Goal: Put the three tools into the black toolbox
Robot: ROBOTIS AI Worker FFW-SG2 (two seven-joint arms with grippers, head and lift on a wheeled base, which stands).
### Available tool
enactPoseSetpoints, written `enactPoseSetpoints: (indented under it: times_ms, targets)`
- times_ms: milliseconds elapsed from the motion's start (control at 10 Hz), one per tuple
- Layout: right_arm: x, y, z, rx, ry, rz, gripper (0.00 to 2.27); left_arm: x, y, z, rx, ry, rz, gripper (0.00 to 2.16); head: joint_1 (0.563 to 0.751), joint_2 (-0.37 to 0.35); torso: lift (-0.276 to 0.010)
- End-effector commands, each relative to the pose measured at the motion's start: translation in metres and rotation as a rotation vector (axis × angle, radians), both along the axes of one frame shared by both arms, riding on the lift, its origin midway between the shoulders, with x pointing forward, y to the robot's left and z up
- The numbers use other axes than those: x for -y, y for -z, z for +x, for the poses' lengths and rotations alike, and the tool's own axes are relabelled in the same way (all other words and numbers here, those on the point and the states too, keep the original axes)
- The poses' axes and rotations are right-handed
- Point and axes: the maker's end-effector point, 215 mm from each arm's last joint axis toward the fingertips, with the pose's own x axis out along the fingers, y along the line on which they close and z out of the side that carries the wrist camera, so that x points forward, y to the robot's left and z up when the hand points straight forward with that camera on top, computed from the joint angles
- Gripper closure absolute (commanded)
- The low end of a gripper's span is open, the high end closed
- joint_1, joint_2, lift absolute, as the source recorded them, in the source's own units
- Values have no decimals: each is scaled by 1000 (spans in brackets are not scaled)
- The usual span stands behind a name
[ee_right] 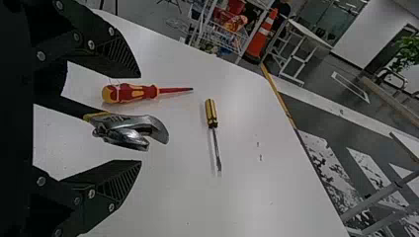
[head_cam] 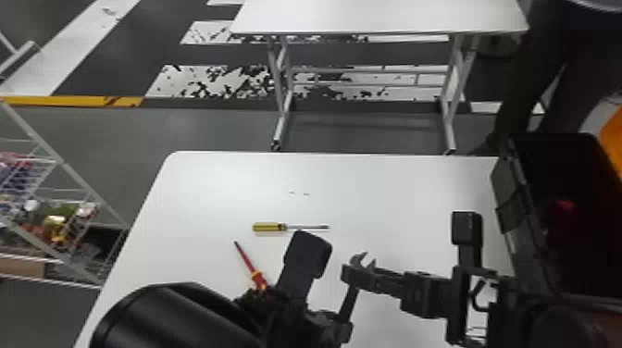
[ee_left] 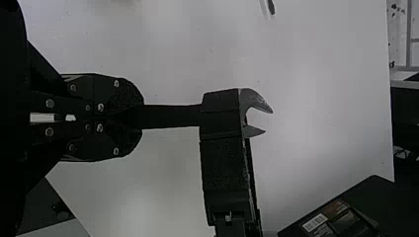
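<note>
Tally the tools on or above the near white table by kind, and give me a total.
Screwdrivers: 2 (one red-handled screwdriver, one yellow-handled screwdriver)
Adjustable wrench: 1
Total: 3
</note>
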Motion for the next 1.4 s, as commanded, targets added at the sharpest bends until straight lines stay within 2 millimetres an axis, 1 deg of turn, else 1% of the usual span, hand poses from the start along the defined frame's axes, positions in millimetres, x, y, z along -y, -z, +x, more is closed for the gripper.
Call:
enactPoseSetpoints:
  times_ms: [0, 100, 200, 400, 700, 800, 900, 1000, 1200, 1300]
  targets:
    - [0, 0, 0, 0, -2, -4, 1727, 0, 2, 0, -5, 1, 3, 2132, 695, 108, -51]
    - [0, 0, -1, -3, -3, -4, 2138, 2, 2, -1, -5, 4, 3, 2132, 695, 107, -51]
    - [1, -1, -2, 5, 4, -10, 2243, 2, 2, -1, -5, 5, 4, 2132, 695, 105, -51]
    - [3, -8, 0, 30, 16, -18, 2243, 3, 2, -1, -5, 7, 3, 2132, 695, 99, -51]
    - [7, -10, -1, 40, 29, -43, 2243, 5, -1, -2, 1, 11, 0, 2128, 695, 88, -51]
    - [8, -14, 1, 51, 35, -52, 2243, 8, -4, -5, 1, 15, -18, 1663, 695, 86, -51]
    - [10, -16, 3, 59, 39, -63, 2243, 9, -8, -9, -1, 17, -36, 255, 695, 80, -51]
    - [12, -21, 5, 70, 45, -72, 2243, 9, -12, -8, 7, 14, -41, -1, 695, 71, -51]
    - [17, -30, 10, 90, 57, -97, 2243, 5, -28, -8, 39, 0, -58, 26, 695, 65, -51]
    - [22, -41, 15, 113, 67, -111, 2243, -3, -38, -9, 57, -24, -68, 26, 695, 64, -51]
